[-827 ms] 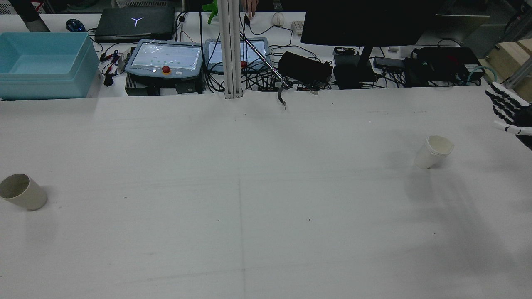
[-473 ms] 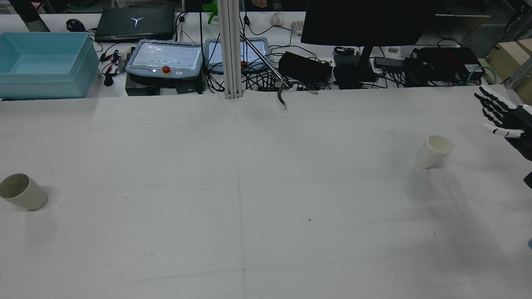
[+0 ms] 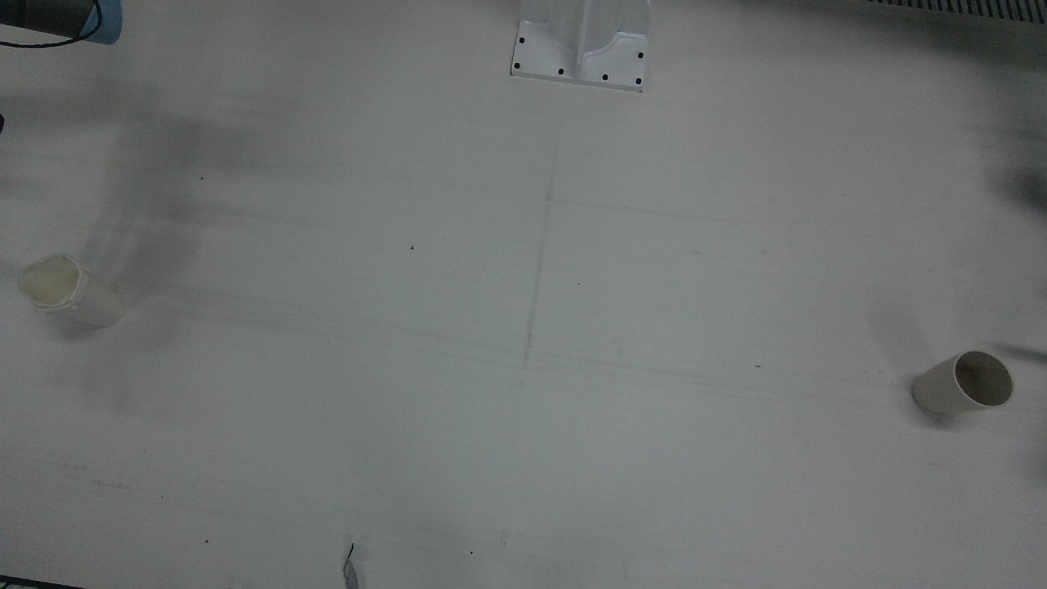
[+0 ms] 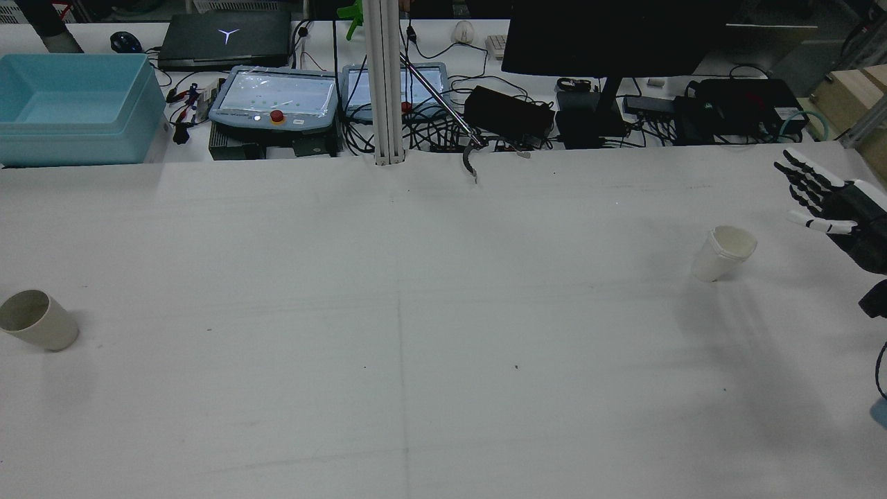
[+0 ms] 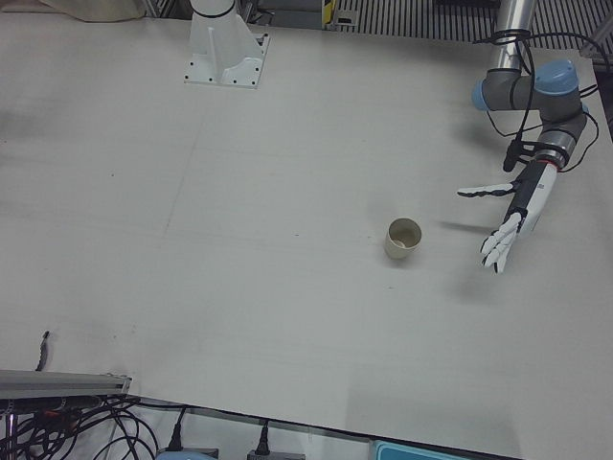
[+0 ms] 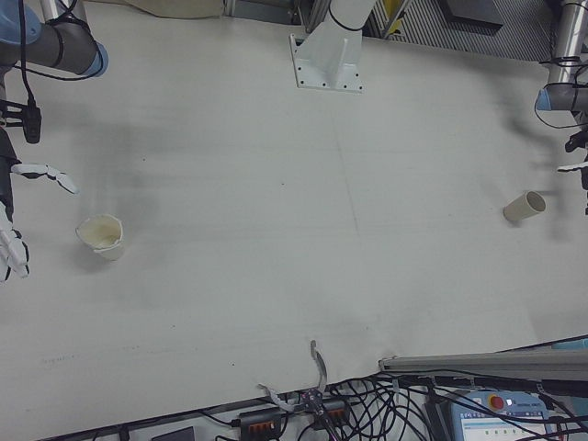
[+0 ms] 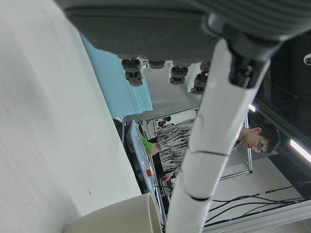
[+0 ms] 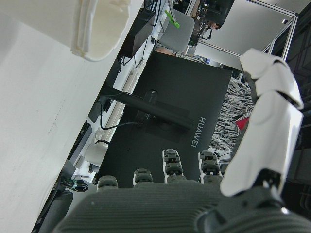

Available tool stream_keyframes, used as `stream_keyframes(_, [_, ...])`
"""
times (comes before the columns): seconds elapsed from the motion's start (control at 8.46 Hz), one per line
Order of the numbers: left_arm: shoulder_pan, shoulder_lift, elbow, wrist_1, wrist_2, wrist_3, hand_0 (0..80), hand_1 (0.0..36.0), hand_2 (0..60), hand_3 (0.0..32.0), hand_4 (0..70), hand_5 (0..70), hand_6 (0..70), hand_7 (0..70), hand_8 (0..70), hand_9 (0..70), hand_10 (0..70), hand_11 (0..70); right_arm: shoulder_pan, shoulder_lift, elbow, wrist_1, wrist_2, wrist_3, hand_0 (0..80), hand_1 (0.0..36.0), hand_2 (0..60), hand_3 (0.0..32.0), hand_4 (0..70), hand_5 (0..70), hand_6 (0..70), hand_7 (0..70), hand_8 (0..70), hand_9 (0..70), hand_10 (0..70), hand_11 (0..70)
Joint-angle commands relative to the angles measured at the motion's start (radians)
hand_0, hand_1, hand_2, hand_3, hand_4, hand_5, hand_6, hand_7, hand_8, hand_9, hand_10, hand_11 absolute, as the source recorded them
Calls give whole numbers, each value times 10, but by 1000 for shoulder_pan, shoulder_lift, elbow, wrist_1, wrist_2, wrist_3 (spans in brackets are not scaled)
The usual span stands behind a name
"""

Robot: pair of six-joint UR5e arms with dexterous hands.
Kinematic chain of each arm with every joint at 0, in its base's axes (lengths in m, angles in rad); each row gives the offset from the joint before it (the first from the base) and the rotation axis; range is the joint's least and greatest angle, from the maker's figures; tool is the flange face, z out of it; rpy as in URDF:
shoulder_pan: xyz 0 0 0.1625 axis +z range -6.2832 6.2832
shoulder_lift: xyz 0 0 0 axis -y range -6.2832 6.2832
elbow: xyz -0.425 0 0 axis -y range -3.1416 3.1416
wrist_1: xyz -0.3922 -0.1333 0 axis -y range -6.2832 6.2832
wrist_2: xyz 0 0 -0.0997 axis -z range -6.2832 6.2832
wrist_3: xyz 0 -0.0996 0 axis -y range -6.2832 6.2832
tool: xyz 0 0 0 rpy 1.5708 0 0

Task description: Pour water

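Note:
A white paper cup [image 4: 724,253] stands upright on the right of the table in the rear view; its inside looks pale yellowish in the front view [image 3: 61,290]. My right hand [image 4: 828,201] is open, fingers spread, to the right of it and not touching; it also shows in the right-front view [image 6: 11,234]. A beige cup [image 4: 38,319] stands at the far left, dark inside. My left hand [image 5: 512,216] is open beside the beige cup [image 5: 403,238], apart from it. The left hand is out of the rear view.
A white pedestal base [image 3: 579,49] stands at the robot's edge of the table. Beyond the far edge lie a blue bin [image 4: 73,104], teach pendants [image 4: 274,97], cables and a monitor [image 4: 610,34]. A white post [image 4: 384,80] rises at the back.
My right hand has come in from the table's right edge, leftward toward the white cup, fingers still spread. Both cups have stayed put.

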Motion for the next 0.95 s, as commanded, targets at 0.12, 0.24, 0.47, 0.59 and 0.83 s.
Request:
stream_keyframes(0.12, [65, -52, 20, 61, 0, 11, 648, 212, 0, 0, 233, 0, 78, 58, 5, 0, 43, 89, -5, 6, -2, -2, 1, -1, 472, 188, 257, 0, 38, 47, 94, 103, 19, 32, 0, 0])
stream_keyframes(0.24, [100, -69, 20, 75, -6, 15, 603, 187, 0, 0, 240, 0, 77, 54, 5, 0, 40, 81, -5, 6, -2, -2, 1, -1, 474, 189, 258, 0, 47, 46, 96, 104, 20, 33, 0, 0])
stream_keyframes(0.47, [151, -93, 26, 90, -60, 15, 584, 173, 0, 0, 248, 0, 78, 58, 5, 0, 36, 74, -5, 6, -2, -2, 1, -1, 472, 189, 258, 0, 38, 46, 93, 98, 19, 31, 0, 0])
stream_keyframes(0.59, [183, -113, 44, 91, -80, 15, 616, 200, 0, 0, 245, 0, 78, 57, 5, 0, 37, 78, -5, 6, -2, -2, 1, -1, 472, 188, 256, 0, 33, 46, 90, 92, 18, 29, 0, 0])
stream_keyframes(0.83, [212, -135, 59, 92, -98, 14, 637, 213, 0, 0, 245, 0, 78, 55, 5, 0, 39, 82, -5, 6, -2, -2, 1, -1, 473, 189, 254, 0, 35, 46, 90, 90, 20, 32, 0, 0])
